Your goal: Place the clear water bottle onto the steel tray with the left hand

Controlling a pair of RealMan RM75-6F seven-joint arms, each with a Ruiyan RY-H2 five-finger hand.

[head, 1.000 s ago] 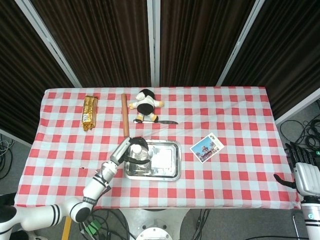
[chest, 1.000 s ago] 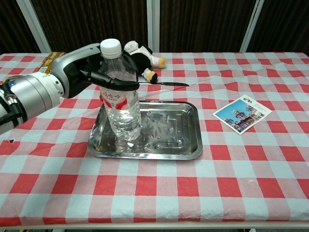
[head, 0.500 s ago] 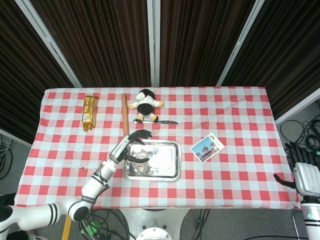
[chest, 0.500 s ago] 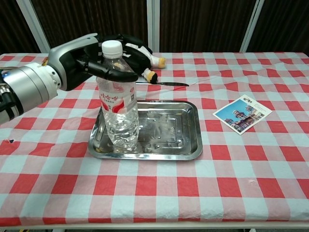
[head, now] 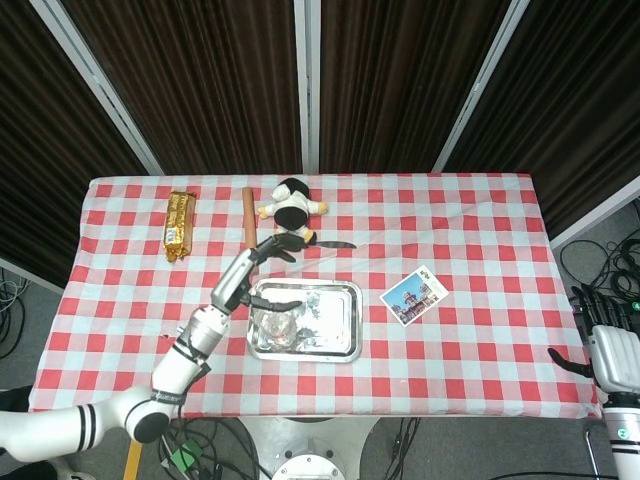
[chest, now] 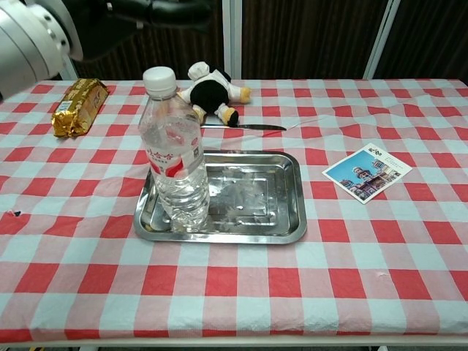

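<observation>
The clear water bottle (chest: 174, 157) stands upright by itself in the left part of the steel tray (chest: 291, 219), white cap on top and a red label around its middle. From the head camera the bottle (head: 277, 322) shows inside the tray (head: 340, 340). My left hand (head: 252, 272) hovers above and behind the bottle with its fingers spread, touching nothing. In the chest view that left hand (chest: 139, 11) sits high at the top left, well clear of the cap. My right hand (head: 603, 345) hangs off the table's right edge, empty, fingers apart.
Along the far side of the checkered table lie a gold snack bar (head: 178, 225), a wooden rod (head: 249, 228), a plush toy (head: 290, 208) and a knife (head: 315, 243). A postcard (head: 412, 295) lies to the right of the tray.
My left hand let go of the bottle, spread its fingers and rose almost straight up. The bottle stayed standing on the tray.
</observation>
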